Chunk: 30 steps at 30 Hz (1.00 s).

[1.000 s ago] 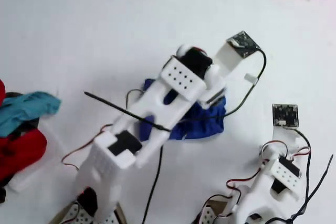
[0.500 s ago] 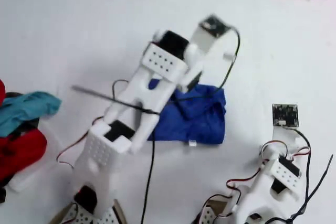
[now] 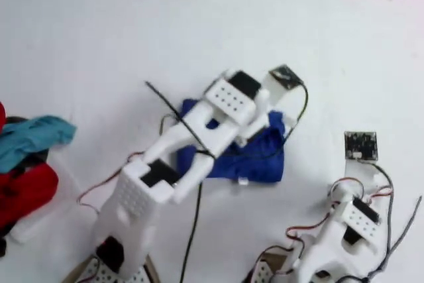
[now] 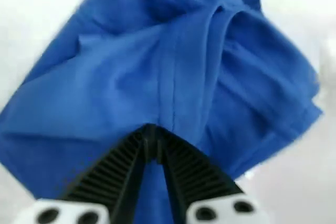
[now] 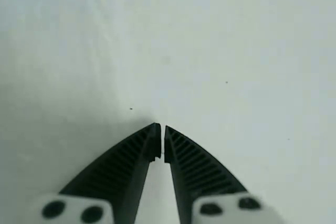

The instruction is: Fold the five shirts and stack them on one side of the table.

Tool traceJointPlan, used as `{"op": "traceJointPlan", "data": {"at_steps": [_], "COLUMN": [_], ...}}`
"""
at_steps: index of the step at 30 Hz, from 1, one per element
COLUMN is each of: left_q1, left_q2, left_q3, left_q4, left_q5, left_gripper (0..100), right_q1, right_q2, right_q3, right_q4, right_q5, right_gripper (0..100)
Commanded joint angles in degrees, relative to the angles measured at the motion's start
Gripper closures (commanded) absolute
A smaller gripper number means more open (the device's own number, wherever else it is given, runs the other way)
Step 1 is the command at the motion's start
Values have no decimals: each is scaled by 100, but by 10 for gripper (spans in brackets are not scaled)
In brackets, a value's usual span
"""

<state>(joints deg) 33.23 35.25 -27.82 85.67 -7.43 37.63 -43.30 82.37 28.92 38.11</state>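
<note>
A blue shirt (image 3: pixel 260 156) lies roughly flattened, with some creases, at the table's middle. My left arm (image 3: pixel 228 101) stretches over the shirt's left half. In the left wrist view the left gripper (image 4: pixel 154 129) is shut, its tips resting at a long crease of the blue shirt (image 4: pixel 157 61); cloth shows through the gap between the fingers. A crumpled teal shirt (image 3: pixel 33 138) and a red shirt (image 3: pixel 23 191) are heaped at the left edge. My right arm (image 3: pixel 348 220) sits low at the front right, its gripper (image 5: pixel 160 128) shut over bare table.
The white table (image 3: pixel 99 44) stretches wide behind and to the left of the blue shirt. Black cables (image 3: pixel 192 230) trail from the left arm toward the front edge. The table's far edge runs along the top, with dark floor beyond.
The blue shirt stayed a spread rectangle. The left arm shifted a little to the left, then came back down over the shirt. The right arm stayed still.
</note>
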Motion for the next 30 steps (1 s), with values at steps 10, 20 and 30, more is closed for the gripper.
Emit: {"op": "traceJointPlan", "data": {"at_steps": [10, 20, 30], "left_q1": [-809, -730, -53], "left_q2": [-255, 26, 747], "left_q3": [-365, -813, -1182], "left_q4": [-1213, 1556, 1187], "left_q5": [79, 70, 88], "left_gripper": [975, 975, 975], "right_q1": [13, 4, 4], "right_q2": [-119, -110, -110], "right_q3": [-18, -9, -9], "right_q4": [-101, -163, -163], "right_q5": [-53, -53, -53], "right_gripper": [978, 978, 978]}}
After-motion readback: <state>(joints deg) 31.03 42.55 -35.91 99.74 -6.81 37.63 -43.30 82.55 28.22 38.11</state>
